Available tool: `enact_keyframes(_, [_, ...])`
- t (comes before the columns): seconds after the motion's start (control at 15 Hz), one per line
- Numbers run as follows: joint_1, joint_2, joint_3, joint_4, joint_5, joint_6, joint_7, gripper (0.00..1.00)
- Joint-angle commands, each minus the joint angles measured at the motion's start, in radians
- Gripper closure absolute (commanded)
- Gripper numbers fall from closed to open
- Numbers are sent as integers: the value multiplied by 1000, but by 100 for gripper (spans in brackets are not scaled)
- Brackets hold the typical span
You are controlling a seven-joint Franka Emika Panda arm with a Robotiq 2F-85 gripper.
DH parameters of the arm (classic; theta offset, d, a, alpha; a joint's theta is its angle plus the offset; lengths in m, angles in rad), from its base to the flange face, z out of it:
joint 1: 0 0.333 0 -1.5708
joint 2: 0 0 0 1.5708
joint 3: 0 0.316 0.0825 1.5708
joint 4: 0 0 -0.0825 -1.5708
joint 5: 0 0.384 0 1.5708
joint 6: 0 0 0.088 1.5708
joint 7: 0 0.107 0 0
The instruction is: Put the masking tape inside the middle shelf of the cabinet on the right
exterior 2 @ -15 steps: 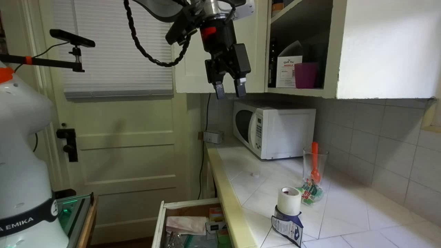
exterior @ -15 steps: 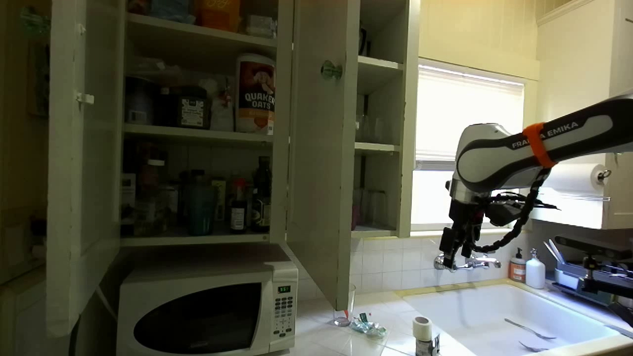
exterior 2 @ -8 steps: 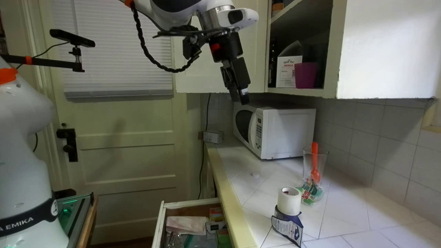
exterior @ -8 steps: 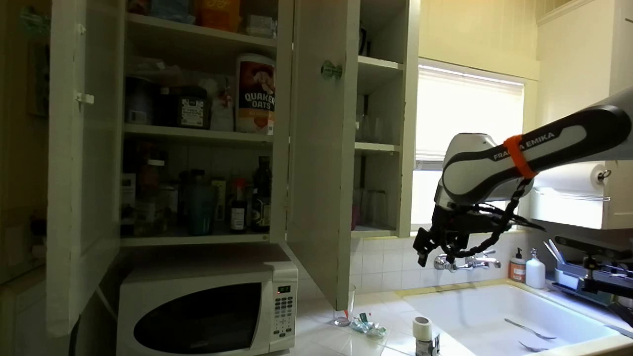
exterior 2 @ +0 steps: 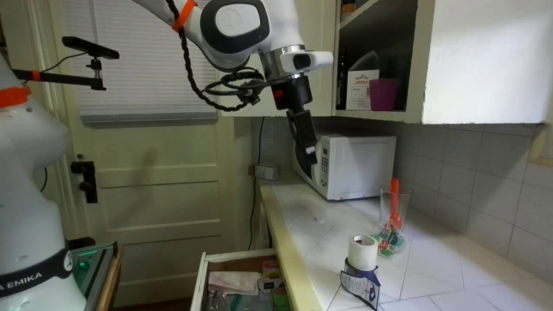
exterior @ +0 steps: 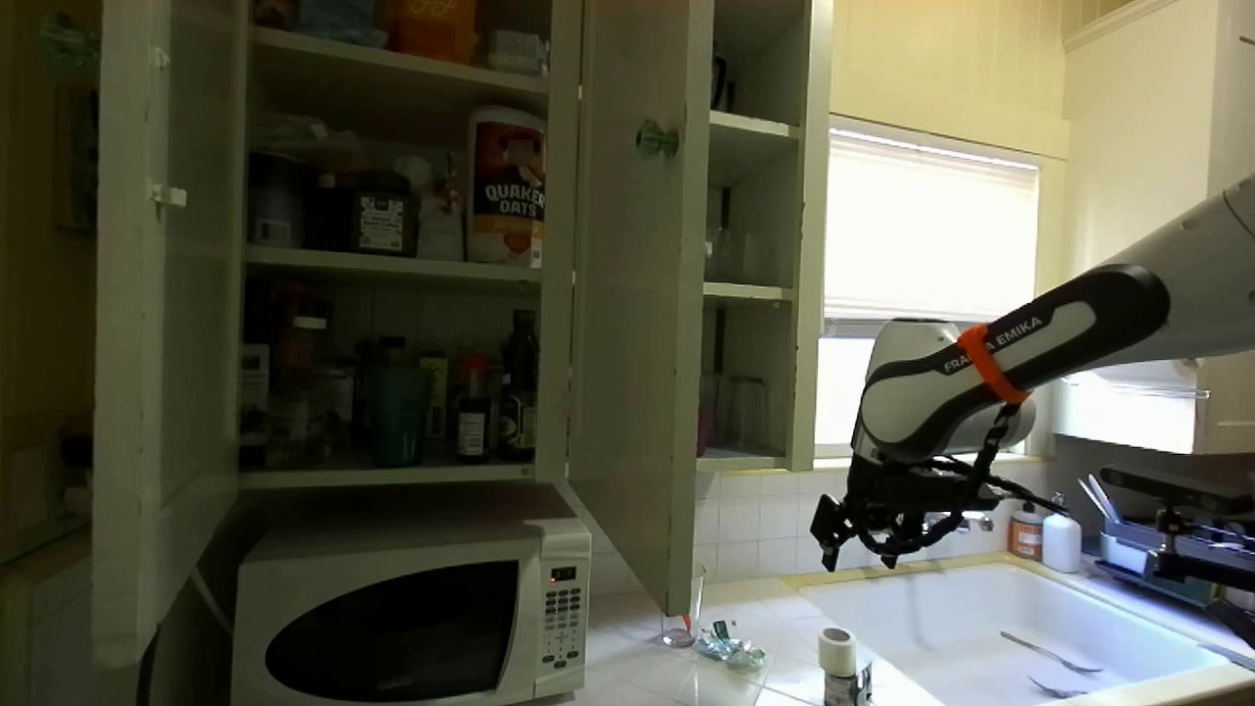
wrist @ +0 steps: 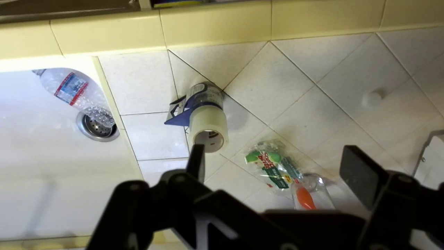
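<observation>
In an exterior view, the end effector (exterior: 860, 562) hangs higher than the masking tape (exterior: 836, 649) and well apart from it; the cabinet (exterior: 808, 245) stands open, its middle shelf (exterior: 747, 291) in sight. In an exterior view, the masking tape stands upright atop a labelled, blue-edged item (exterior 2: 360, 285) on the counter (exterior 2: 432, 268). In the wrist view, the fingers (wrist: 359, 176) are spread wide, grasping nothing. The masking tape is probably light, firm and hard to damage, perhaps slick on its sides; pinching its outer wall across the middle, above the blue-edged item, would likely serve best.
</observation>
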Motion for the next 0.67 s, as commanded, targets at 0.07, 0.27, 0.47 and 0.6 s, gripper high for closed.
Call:
enact_keyframes(0.07, [20,90,-99,-12,147,45,-286,0])
enact_keyframes(0.27, [-5,83,-83,-8,134,17,-259,0])
enact_keyframes(0.47, [-5,82,-76,-3,133,17,-254,0])
enact_keyframes(0.6, [-7,108,-61,0,67,50,-267,0])
